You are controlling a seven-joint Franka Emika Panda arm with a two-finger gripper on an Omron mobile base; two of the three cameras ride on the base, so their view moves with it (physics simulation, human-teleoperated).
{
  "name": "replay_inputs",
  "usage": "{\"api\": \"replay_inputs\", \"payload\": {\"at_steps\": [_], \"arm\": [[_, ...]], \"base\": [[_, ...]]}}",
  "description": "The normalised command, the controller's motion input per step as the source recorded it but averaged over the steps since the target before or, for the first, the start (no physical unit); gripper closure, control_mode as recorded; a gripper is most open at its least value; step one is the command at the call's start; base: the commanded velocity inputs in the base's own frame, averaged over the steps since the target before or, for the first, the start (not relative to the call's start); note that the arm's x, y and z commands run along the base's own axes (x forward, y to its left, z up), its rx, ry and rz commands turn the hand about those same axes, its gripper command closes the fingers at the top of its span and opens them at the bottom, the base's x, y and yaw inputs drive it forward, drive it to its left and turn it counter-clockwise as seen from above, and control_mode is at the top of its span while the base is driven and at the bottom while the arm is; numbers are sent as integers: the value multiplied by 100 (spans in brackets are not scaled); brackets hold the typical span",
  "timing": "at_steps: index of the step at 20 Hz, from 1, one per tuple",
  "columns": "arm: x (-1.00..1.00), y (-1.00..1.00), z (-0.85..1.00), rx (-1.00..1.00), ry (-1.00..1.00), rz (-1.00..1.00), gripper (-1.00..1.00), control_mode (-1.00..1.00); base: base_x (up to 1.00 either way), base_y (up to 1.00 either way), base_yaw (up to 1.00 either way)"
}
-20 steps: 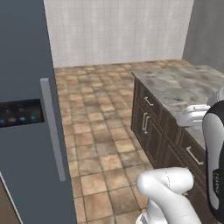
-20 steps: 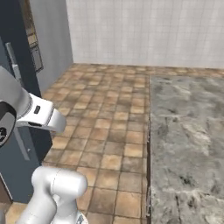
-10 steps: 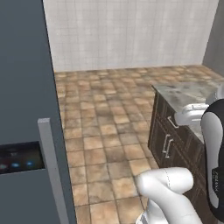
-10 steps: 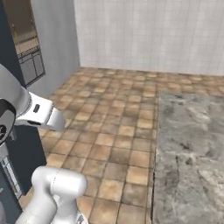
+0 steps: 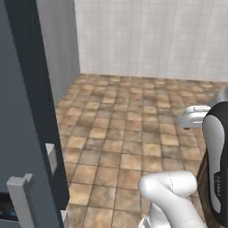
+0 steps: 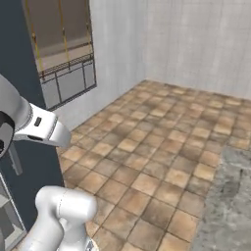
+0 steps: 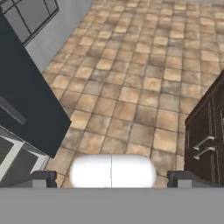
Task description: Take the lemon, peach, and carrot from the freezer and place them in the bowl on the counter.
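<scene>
Brown-tan square-tiled floor [image 5: 129,133] across frame centre. White small-tiled back wall [image 5: 156,35] along top. Grey-framed glass window panel [image 6: 61,54] upper left, right base view. Dark brown wooden cabinet [image 7: 205,131], 2 silver handles [image 7: 202,146], right edge, hand view.

Even flat rendered light, faint shadows, soft blocky blur, no glare

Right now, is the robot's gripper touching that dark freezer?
Apart. In the hand view the gripper has its open tips over bare floor tiles, with the freezer off to the side, a clear gap between.
</scene>
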Motion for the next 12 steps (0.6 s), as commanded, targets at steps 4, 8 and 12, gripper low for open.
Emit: {"api": "replay_inputs", "payload": {"at_steps": [4, 8, 12], "arm": [[0, 0, 0, 0, 0, 0, -100, 100], [0, 0, 0, 0, 0, 0, -100, 100], [0, 0, 0, 0, 0, 0, -100, 100]], "base": [[100, -23, 73], [96, -14, 81], [91, -15, 83]]}}
